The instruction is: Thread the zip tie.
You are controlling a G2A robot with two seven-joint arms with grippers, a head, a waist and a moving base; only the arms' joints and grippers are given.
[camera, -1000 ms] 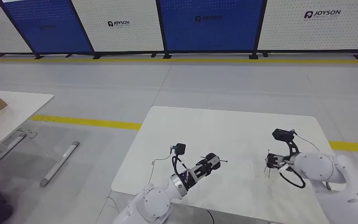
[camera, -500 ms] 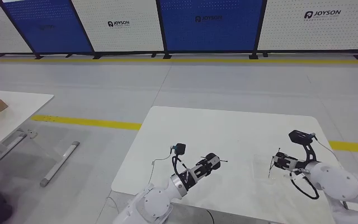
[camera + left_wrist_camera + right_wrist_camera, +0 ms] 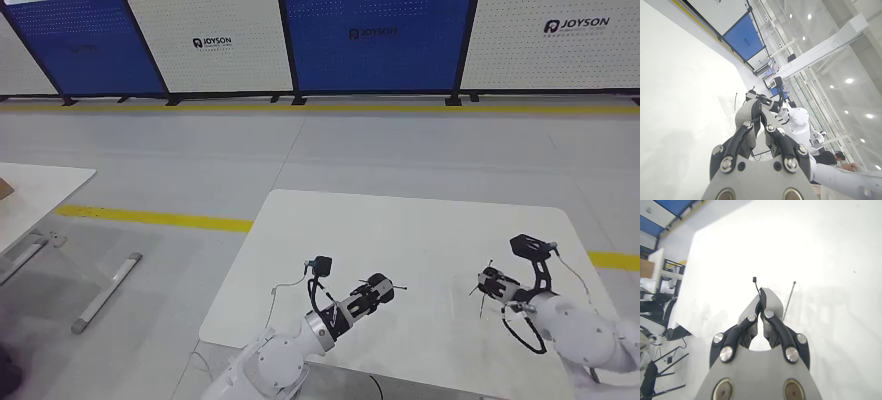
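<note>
My right gripper [image 3: 761, 292] is shut on a thin black zip tie [image 3: 755, 283], whose square head pokes out past the fingertips. It hovers over the right side of the white table [image 3: 400, 230], seen from above as the right gripper [image 3: 490, 285]. A second zip tie [image 3: 789, 300] lies loose on the table just beside it, also seen as a dark strip [image 3: 735, 101] in the left wrist view. My left gripper [image 3: 381, 290] sits near the table's front edge, shut on a thin black strap [image 3: 399, 289] whose tip points toward the right arm.
The table stands on a grey floor with a yellow line; another white table [image 3: 40, 190] is at the far left. Blue and white partition panels [image 3: 375, 45] close off the back. A person [image 3: 838, 159] sits far off behind the right arm.
The right gripper drifted right, away from the left arm, then came back partway left with its zip tie. The left arm has kept still.
</note>
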